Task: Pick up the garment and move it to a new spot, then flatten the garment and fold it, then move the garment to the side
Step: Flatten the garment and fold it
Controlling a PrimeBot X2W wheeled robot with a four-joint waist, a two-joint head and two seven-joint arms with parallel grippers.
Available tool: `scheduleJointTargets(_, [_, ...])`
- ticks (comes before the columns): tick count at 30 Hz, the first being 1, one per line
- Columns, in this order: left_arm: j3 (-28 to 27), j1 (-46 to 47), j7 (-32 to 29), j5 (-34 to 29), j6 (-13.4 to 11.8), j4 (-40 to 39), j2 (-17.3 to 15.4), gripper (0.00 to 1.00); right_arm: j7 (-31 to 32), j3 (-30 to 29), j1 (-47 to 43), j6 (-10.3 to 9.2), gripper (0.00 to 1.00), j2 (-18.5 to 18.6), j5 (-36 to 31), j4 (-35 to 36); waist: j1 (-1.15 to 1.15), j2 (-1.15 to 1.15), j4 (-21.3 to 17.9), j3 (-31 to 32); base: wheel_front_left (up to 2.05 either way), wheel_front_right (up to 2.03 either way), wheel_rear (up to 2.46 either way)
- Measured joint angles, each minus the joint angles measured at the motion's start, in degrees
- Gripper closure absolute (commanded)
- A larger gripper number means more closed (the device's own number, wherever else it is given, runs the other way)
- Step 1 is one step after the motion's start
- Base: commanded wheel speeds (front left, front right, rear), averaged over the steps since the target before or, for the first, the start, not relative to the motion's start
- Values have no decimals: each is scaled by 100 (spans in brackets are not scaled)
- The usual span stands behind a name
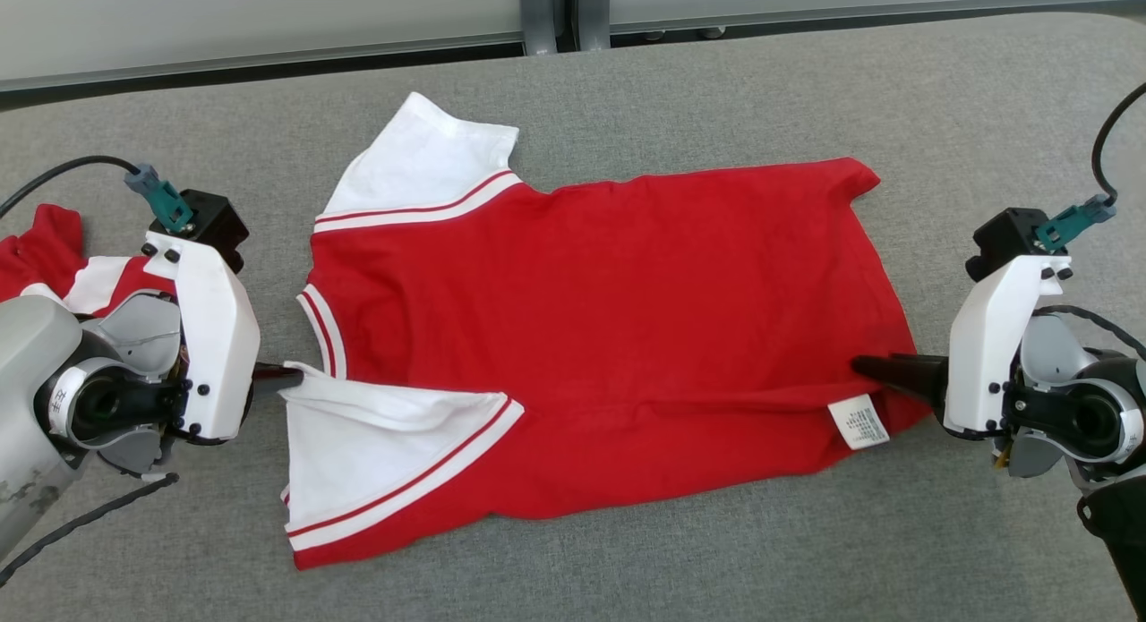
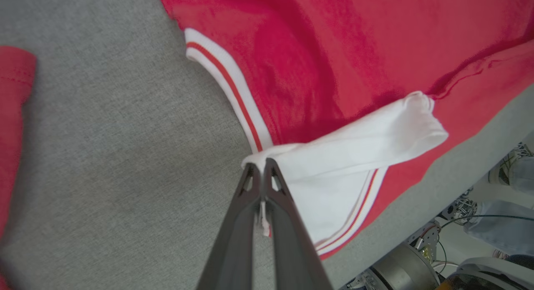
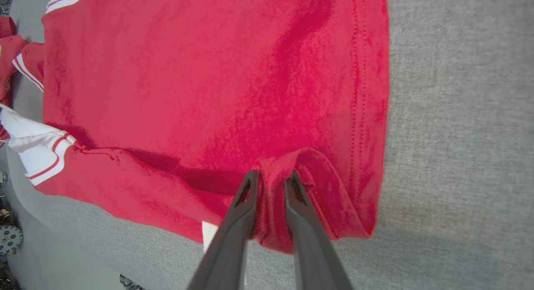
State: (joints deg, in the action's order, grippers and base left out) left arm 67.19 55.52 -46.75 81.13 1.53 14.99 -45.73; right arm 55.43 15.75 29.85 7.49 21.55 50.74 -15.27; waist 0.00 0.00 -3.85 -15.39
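Note:
A red garment [image 1: 609,318] with white sleeves and striped trim lies spread across the grey table [image 1: 716,85], neck to the left, hem to the right. Its near edge is folded up over the body, and a white care label [image 1: 858,422] shows by the hem. My left gripper [image 1: 291,378] is shut on the garment at the white near sleeve [image 2: 333,156], pinching its corner beside the collar trim [image 2: 233,89]. My right gripper [image 1: 864,365] is opening around a raised fold of red cloth [image 3: 273,185] at the hem.
A second red and white garment [image 1: 54,255] lies crumpled at the table's left edge behind my left arm. Beyond the table's far edge stand a pale wall and a grey post [image 1: 537,13]. Robot base parts and cables [image 2: 417,265] show below the near edge.

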Motion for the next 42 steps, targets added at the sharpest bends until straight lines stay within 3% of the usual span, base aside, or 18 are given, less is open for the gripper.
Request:
scheduleJointTargets(1, [-3,7,34,-19,14,45,26,0,7,-55,-1,0,0,-29,-54,7,0,0,5,6,0,0,0])
scheduleJointTargets(12, [-99,-159,606,-52,256,311,127,0,-76,-692,-276,0,0,-166,-401,207,0,0,70,380,0,0,0])
scheduleJointTargets(17, [-366,-371,1729,-349,314,181,20,0,-816,-1009,-620,0,0,-160,-539,628,0,0,141,673,0,0,0])
scheduleJointTargets(20, [-441,-616,2419,-637,183,-1,-70,0,-1497,-1181,-900,0,0,-222,-627,888,0,0,178,848,0,0,0])
scheduleJointTargets(25, [-587,-1146,3722,-1139,-371,-474,-243,0,-2821,-1345,-1409,0,0,-312,-928,1262,0,0,232,1081,0,0,0])
scheduleJointTargets(32, [-1080,-2381,5744,-1310,-1750,-1244,-308,0,-4400,-1477,-1904,0,0,-483,-1428,1350,0,0,199,1214,0,0,0])
scheduleJointTargets(36, [-1545,-3300,6155,-1449,-2553,-1825,-105,0,-4998,-1454,-2473,-1,0,-604,-1552,1285,0,0,228,1221,0,0,0])
scheduleJointTargets(39, [-2152,-3827,6167,-1861,-2853,-2108,191,0,-5316,-1472,-2745,-1,0,-658,-1673,1118,0,0,257,1209,0,0,0])
scheduleJointTargets(42, [-2775,-4420,6174,-2407,-2933,-2309,606,0,-5513,-1362,-2937,-1,0,-769,-1741,905,0,0,284,1211,0,0,0])
